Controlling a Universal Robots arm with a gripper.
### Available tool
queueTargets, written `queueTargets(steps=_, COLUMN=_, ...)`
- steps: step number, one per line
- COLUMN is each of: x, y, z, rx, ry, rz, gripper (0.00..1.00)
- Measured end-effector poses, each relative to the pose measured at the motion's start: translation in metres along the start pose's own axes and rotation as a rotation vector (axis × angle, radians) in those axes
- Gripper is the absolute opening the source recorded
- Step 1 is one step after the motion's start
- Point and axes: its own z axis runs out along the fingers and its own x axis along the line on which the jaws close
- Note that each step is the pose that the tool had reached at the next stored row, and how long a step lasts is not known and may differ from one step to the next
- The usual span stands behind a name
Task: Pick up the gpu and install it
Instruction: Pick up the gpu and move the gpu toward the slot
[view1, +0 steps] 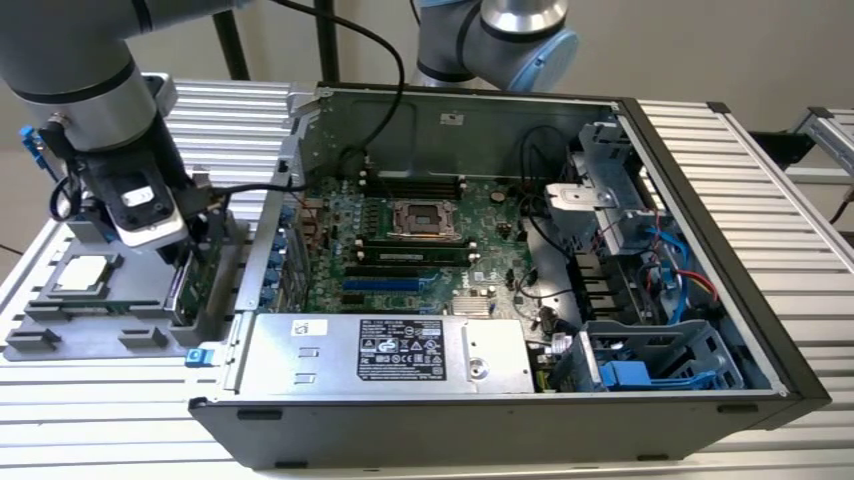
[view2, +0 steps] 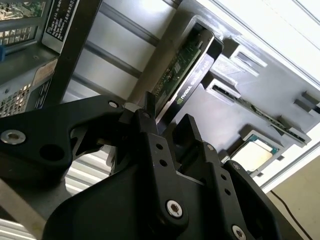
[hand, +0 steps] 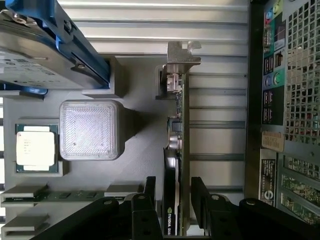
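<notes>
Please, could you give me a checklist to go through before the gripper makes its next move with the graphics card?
1. The gripper straddles the thin gpu, green board and black shroud: ok.
2. Jaws shut on the card: not ok, a gap shows on the shroud side.
3. Card upright in the grey plastic holder tray: ok.
4. Black metal computer case lies open: ok.
5. Slot on the green motherboard free: cannot tell.

- Black label (view1: 400, 350) on the silver power supply (view1: 497, 352): rows of small print and marks, none legible.
- Pale lettering along the black edge of the gpu (view2: 186, 70): NVIDIA can be read.
- Processor (hand: 36, 147) lid: faint print, unreadable.
- Stickers (hand: 268, 175) on the computer case (hand: 300, 75): print too fine to read.
</notes>
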Motion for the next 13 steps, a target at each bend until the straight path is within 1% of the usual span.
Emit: queueTargets(steps=13, x=0.0002, y=-0.0004, z=0.0083, rx=0.0, ry=0.0001, rz=0.0, gripper=1.0)
